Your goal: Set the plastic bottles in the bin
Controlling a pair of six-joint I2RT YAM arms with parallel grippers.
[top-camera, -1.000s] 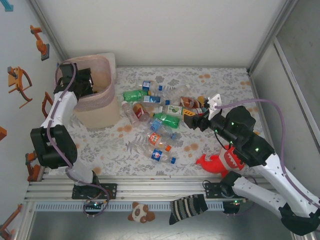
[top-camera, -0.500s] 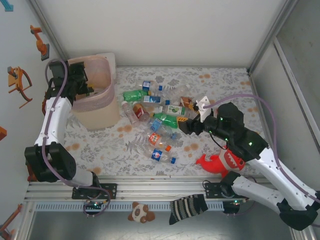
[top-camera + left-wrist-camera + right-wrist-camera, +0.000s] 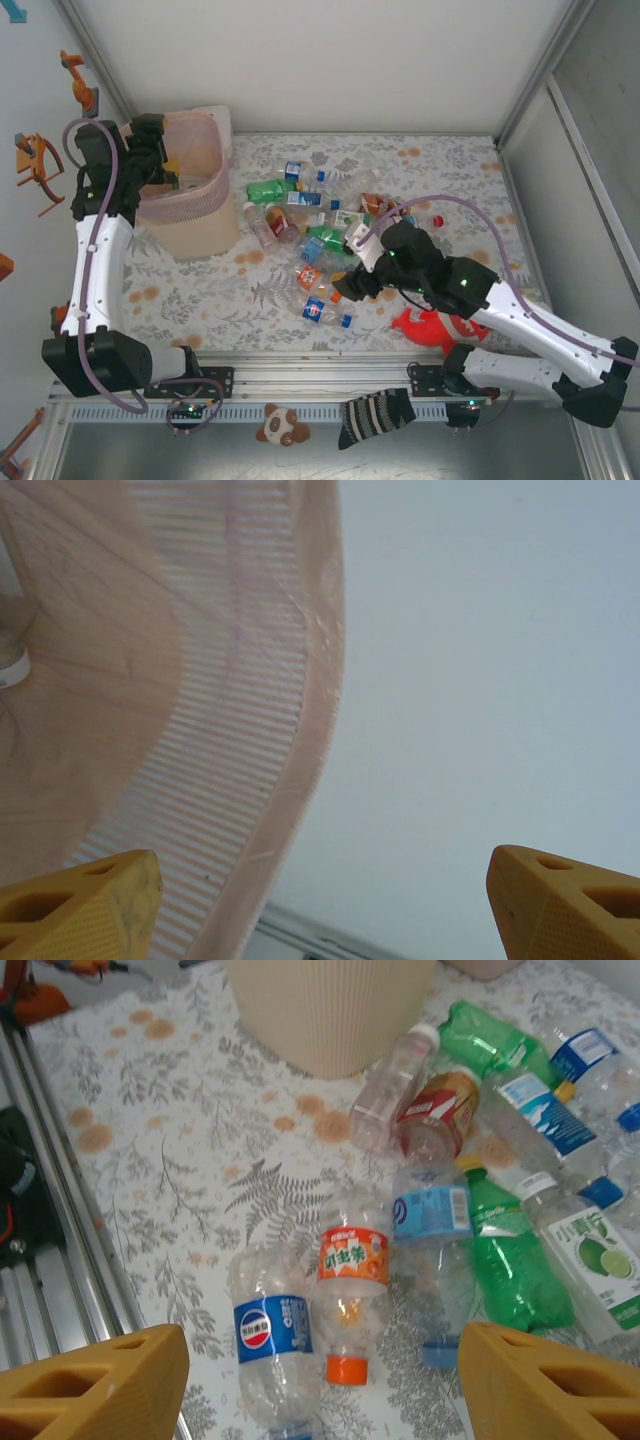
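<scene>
Looks bright, evenly lit from above; soft faint shadows under the bottles (image 3: 268, 190) on the table (image 3: 200, 290). Blurs at the near yellow fingertips (image 3: 90, 1380) in wrist views; washes out pale along the bin (image 3: 230, 730) wall.

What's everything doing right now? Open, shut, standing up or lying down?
Bin: standing upright.
Bottles: lying down on the table.
Orange-label bottle: lying down, cap on.
Left tool: open, empty, at the bin's rim.
Right tool: open, empty, above the bottles.
</scene>
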